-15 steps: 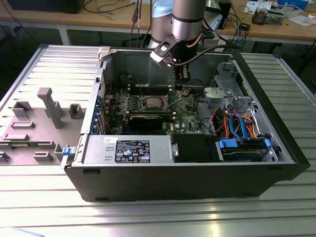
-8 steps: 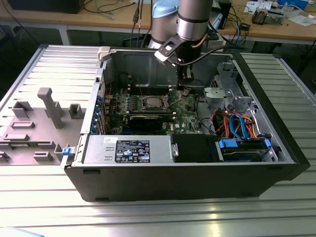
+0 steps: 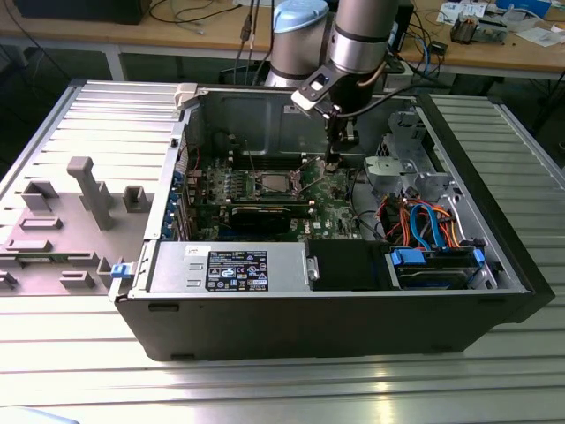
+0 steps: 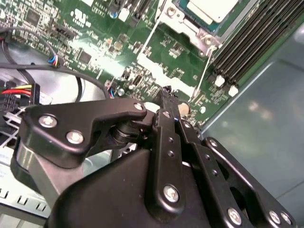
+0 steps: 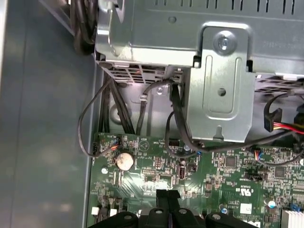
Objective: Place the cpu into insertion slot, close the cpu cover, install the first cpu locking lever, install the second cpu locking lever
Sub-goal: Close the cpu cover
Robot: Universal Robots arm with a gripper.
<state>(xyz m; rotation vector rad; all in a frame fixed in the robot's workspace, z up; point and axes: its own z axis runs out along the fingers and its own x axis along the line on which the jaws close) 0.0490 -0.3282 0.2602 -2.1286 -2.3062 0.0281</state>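
The cpu (image 4: 209,7), a silver square, lies in its socket on the green motherboard (image 4: 156,52); in the exterior view the cpu (image 3: 269,184) is at the case's middle. The cpu cover (image 4: 183,19), a metal frame, lies around it. Two thin wire levers (image 4: 202,71) run out from the socket's corners over the board. My gripper (image 3: 332,162) hangs inside the case, to the exterior view's right of the socket. Its black fingers (image 5: 162,195) are shut with nothing between them, the gripper's tip (image 4: 165,91) just above the board beside one lever's end.
A grey metal drive cage (image 5: 218,95) and black cables (image 5: 142,104) stand close beyond the gripper. A coin cell (image 5: 124,160) sits on the board. Memory slots (image 4: 247,42) run beside the socket. The power supply (image 3: 234,265) fills the left part of the case's front in the exterior view.
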